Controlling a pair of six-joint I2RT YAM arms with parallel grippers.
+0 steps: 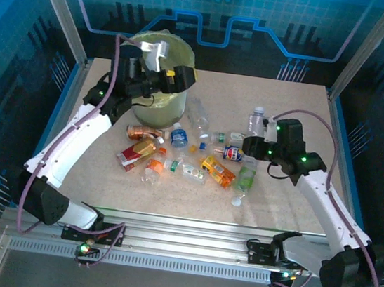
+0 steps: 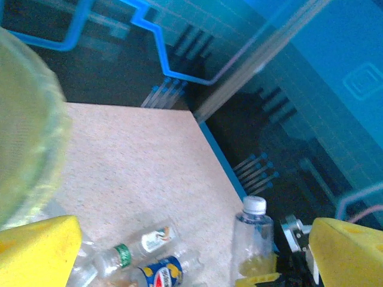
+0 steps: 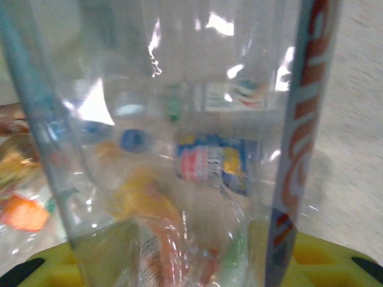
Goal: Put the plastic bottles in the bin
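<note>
"Plastic bottles (image 1: 218,170), where do they lie?" my supervisor asks over the link.

"Starting big: the speckled beige worktop (image 1: 191,203) carries everything. On its far left stands the bin (image 1: 161,108), round and lined with a yellow-green bag. The bottles lie scattered across the middle of the worktop, just right of the bin and in front of it. Most are on their sides, with orange, red, blue and green labels, and a few are crushed."

"And your end effectors?"

"My left end effector (image 2: 194,245) is up at the bin's rim. From its wrist camera I see both yellow fingers (image 2: 36,254) spread wide with nothing between them, and the bin is a blur at the left edge. My right end effector (image 1: 248,144) sits at the right of the scatter, with a white-capped bottle (image 1: 255,120) held up in the air above the worktop. Its wrist camera looks straight through that clear bottle, with red lettering down one side and yellow pads (image 3: 323,257) at its base. The pads pinch it."
</note>
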